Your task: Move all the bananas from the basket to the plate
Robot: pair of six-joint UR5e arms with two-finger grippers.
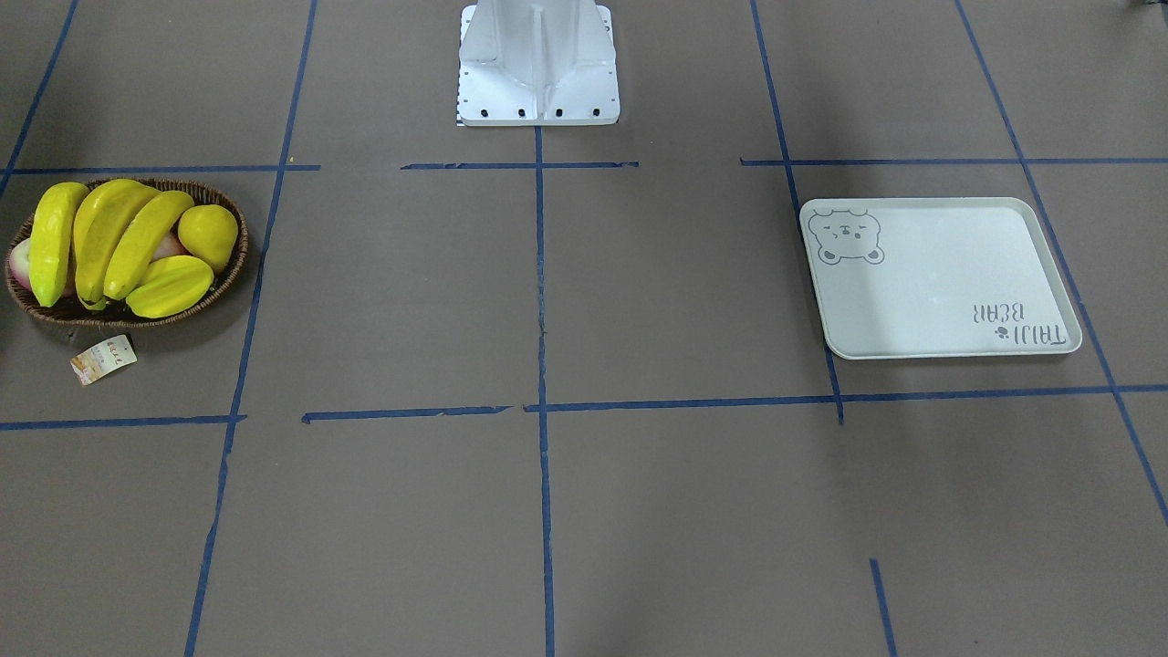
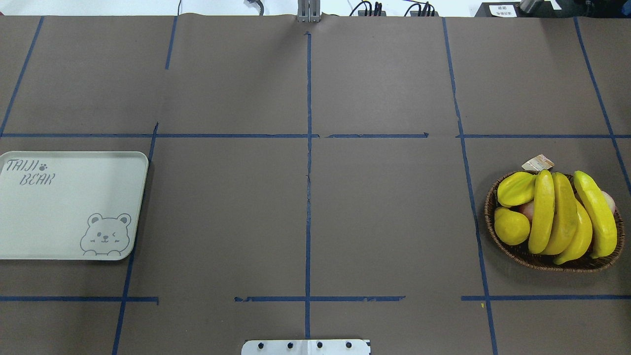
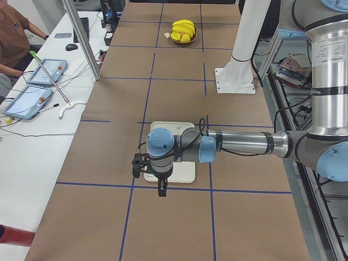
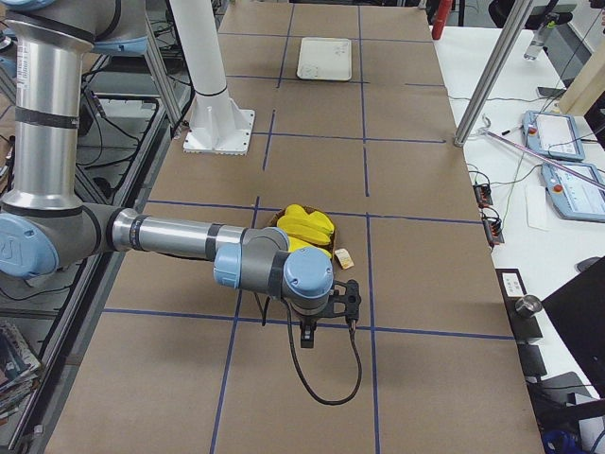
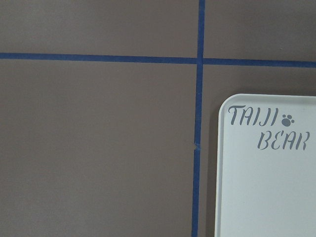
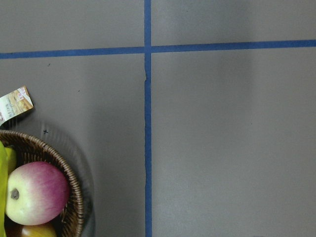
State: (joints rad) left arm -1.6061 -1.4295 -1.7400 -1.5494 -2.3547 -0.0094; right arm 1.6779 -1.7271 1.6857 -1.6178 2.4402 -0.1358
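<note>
Several yellow bananas (image 2: pixel 564 214) lie side by side in the dark wicker basket (image 2: pixel 542 264) on the robot's right side of the table; they also show in the front view as bananas (image 1: pixel 114 237) in the basket (image 1: pixel 55 315). The pale plate (image 2: pixel 74 207) with the bear drawing sits bare on the robot's left side. My left gripper (image 3: pixel 161 187) hangs above the table beside the plate. My right gripper (image 4: pixel 307 336) hovers above the table just beside the basket. Both appear only in side views, so I cannot tell whether they are open or shut.
A ridged starfruit (image 2: pixel 515 190), a yellow pear (image 2: pixel 512 228) and a red-green apple (image 6: pixel 34 192) share the basket. A small paper tag (image 2: pixel 537 162) lies beside it. The white robot base (image 1: pixel 538 64) stands mid-table. A person (image 3: pixel 11 38) sits at a side table with tablets.
</note>
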